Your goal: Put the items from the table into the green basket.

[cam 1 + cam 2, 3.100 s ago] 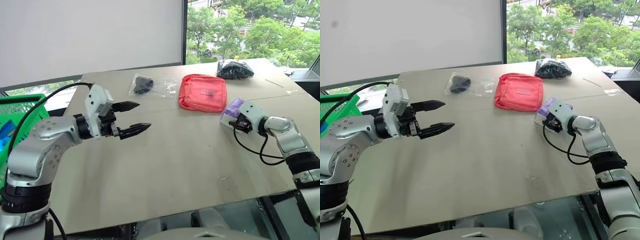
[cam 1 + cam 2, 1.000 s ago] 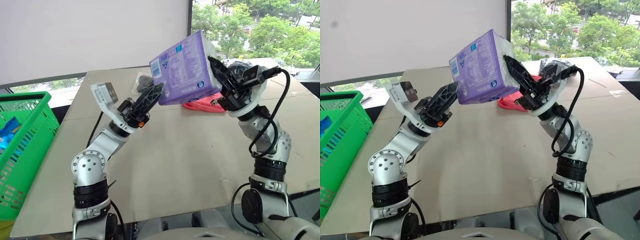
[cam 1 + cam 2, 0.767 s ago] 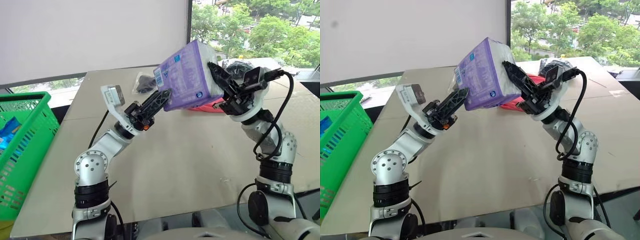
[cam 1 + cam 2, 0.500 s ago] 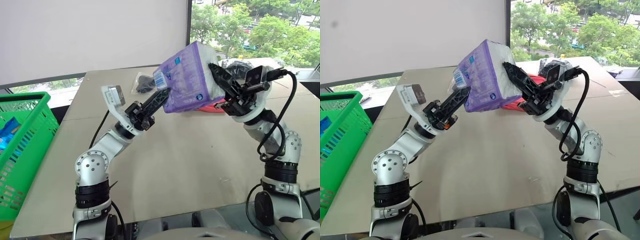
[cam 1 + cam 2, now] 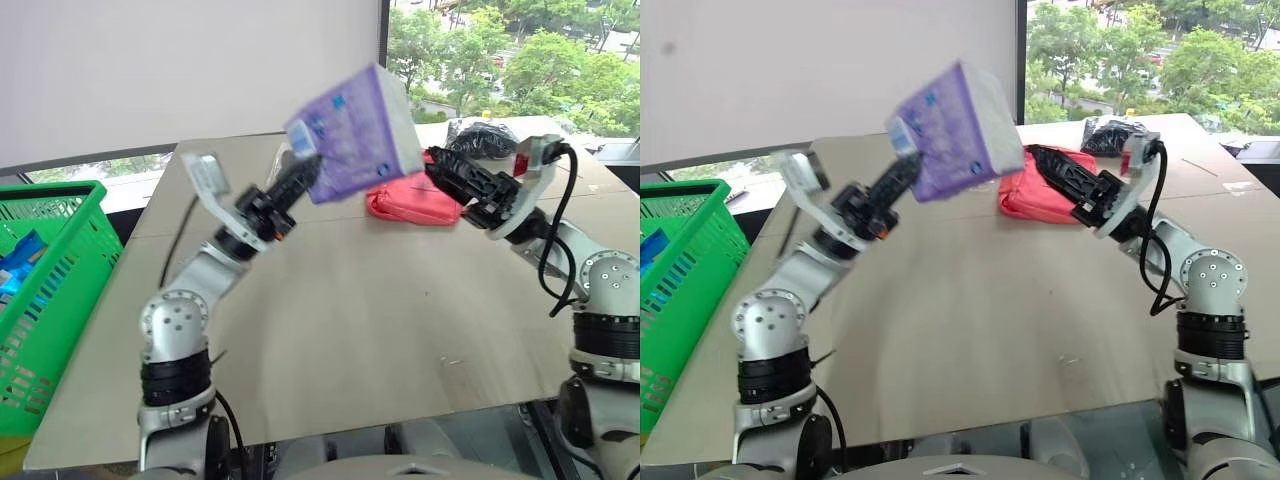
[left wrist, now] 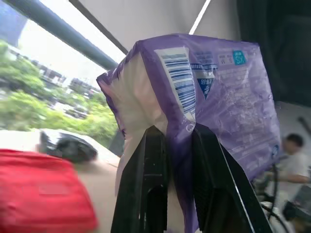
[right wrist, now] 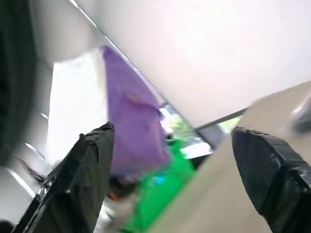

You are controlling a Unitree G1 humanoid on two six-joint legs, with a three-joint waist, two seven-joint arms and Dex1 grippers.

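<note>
Blurring purple tissue pack (image 5: 352,133) aloft

Left end effector (image 5: 902,172) pinches raised purple tissue pack (image 5: 955,131).

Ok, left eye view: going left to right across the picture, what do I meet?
Green basket → left gripper shut on the purple tissue pack → red zip pouch → right gripper, open.
</note>
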